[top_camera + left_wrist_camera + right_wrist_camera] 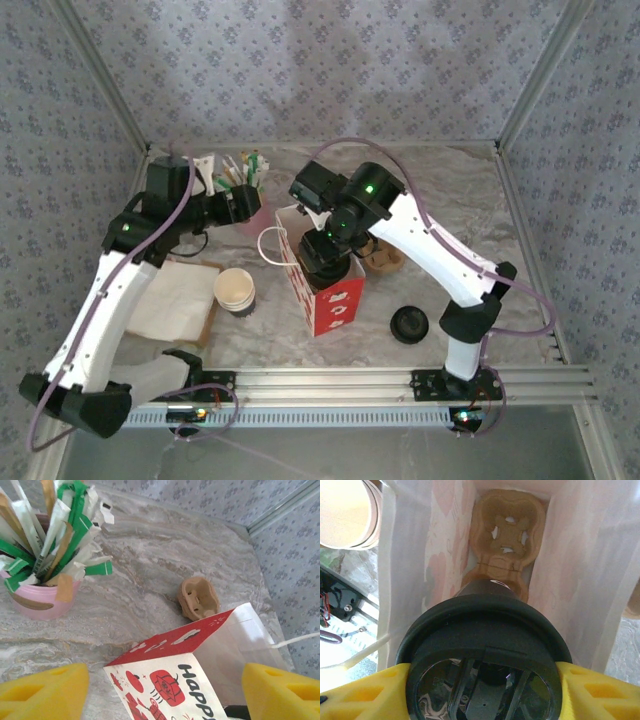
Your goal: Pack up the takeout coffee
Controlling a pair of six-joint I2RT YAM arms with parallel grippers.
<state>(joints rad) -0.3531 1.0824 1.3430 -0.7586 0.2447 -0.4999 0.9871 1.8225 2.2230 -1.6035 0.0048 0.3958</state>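
Right claw (480, 687) grips black-lidded coffee cup (485, 630) between red-and-white paper bag (580, 555) walls, tight both sides, brown pulp carrier (507, 530) beyond. Left claw (160, 690) open, empty, by bag's edge.

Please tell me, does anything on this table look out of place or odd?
A round black plastic lid lies loose on the marbled table, apart from the uncovered white paper cup standing beyond the red-and-white paper bag. No spill is visible.

The left arm (95, 310) and right arm (430, 240) wear white shells between black joint housings, the right showing green lights (368, 186). Mauve cables (360, 141) loop along both. The left tool (160, 692) and right tool (480, 695) have yellow fingers (42, 690) with triangular recesses
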